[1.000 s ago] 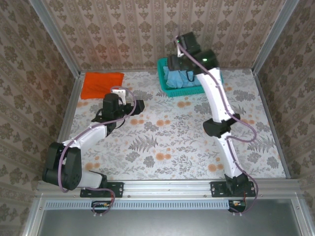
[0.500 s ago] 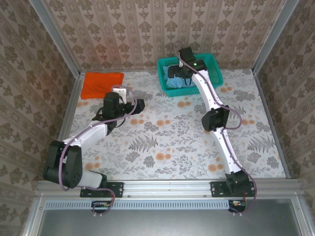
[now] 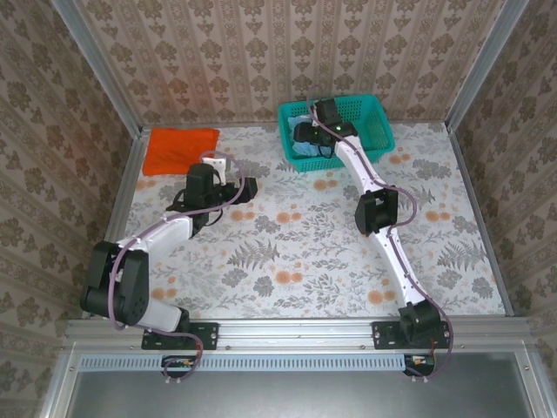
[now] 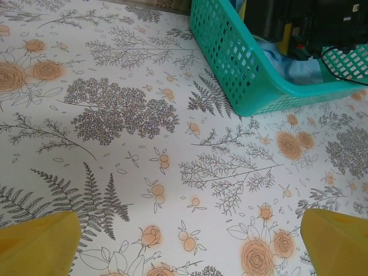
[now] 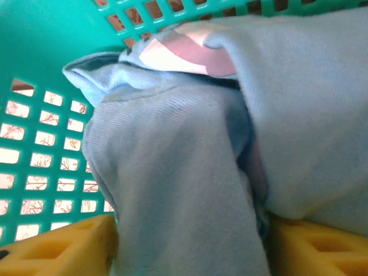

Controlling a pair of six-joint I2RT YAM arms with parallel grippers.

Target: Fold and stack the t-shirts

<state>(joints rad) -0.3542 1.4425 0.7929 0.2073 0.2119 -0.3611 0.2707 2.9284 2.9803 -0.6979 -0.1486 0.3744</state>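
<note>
Blue t-shirt (image 5: 190, 172) sits bunched in teal basket (image 3: 370, 113) at 12 o'clock; orange t-shirt (image 3: 180, 148) folded at 10. Right gripper (image 5: 190, 244) has dropped back into basket w/ shirt, jaws not yet clamped on cloth: pull-out not done. Left gripper (image 4: 184, 241) wide, idle over worktop (image 3: 305, 235). Chest print hidden.

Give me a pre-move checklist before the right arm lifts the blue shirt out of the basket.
1. Right hand down in the teal basket: ok.
2. Light blue shirt between its yellow fingers: ok.
3. Fingers actually clamped on the cloth: not yet.
4. Shirt free of the basket mesh: cannot tell.
5. Left hand open over the table, away from the basket: ok.
6. Orange shirt lying flat at the far left, out of the lift path: ok.
</note>
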